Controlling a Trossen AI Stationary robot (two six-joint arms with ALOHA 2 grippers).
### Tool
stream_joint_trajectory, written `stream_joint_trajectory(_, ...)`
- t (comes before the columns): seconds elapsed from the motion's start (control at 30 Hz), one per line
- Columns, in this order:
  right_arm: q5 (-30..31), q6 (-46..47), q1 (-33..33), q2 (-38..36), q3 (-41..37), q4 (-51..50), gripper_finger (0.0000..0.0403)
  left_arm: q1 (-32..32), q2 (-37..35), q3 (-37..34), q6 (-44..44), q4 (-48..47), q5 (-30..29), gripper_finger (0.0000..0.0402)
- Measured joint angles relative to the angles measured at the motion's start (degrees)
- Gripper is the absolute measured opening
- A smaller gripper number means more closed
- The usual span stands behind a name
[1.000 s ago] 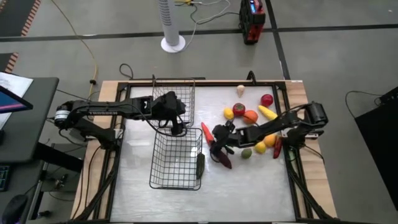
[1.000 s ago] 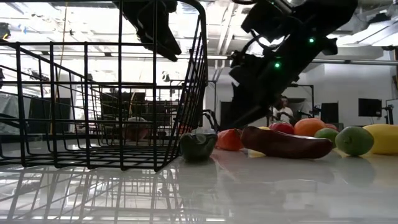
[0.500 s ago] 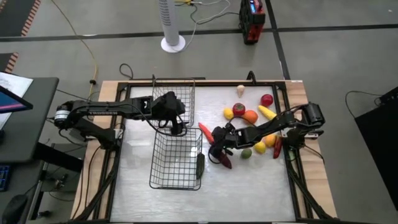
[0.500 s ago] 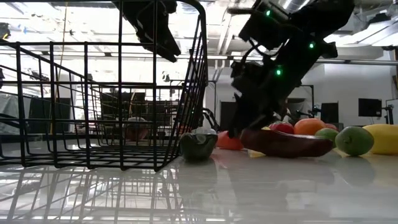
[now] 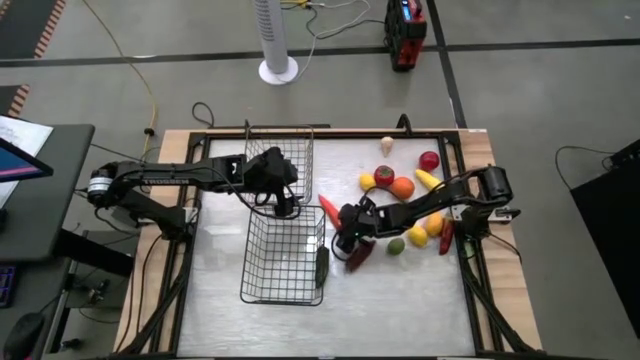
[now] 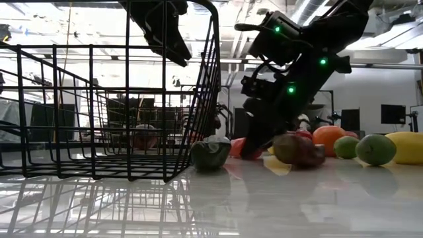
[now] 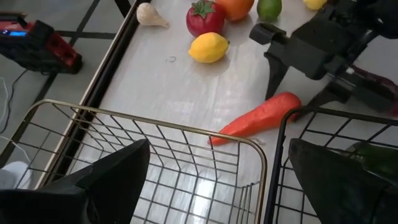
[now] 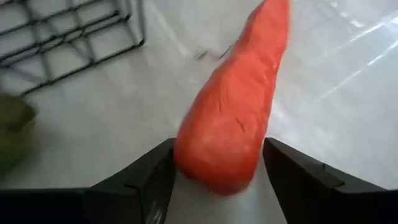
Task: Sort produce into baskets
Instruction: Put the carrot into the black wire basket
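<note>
1. The right gripper is reaching toward the middle of the table, and its spread fingers are sitting on either side of the thick end of the carrot, not yet pinching it.
2. The carrot is lying flat on the white table, with its long axis running straight away from that gripper and its thin tip pointing toward the two wire baskets.
3. The right arm is plainly the nearer one; the left gripper is hanging over the far basket with its fingers spread and nothing between them.
4. A dark red long piece is lying just beside the right gripper, and a green piece is resting against the near basket's wall (both crowding the path).
5. Open table is lying on the near side, so a lift straight up before crossing the basket rim looks the safest route
</note>
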Motion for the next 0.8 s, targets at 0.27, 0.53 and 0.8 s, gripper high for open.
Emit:
stream_joint_trajectory(0.27,0.5,-2.03,-0.28,-0.9,0.0,-1.38,0.0175,0.02,0.0,0.0,0.18,0.02,1.09,0.0373)
stream_joint_trajectory(0.53,7.06,-2.71,-0.67,-14.42,0.0,-17.29,0.0189,0.0,0.0,0.0,4.72,5.49,5.28,0.0373)
stream_joint_trajectory(0.8,7.46,-17.17,-2.71,-28.35,0.04,-13.94,0.019,0.2,2.1,0.0,10.37,12.14,6.23,0.0373)
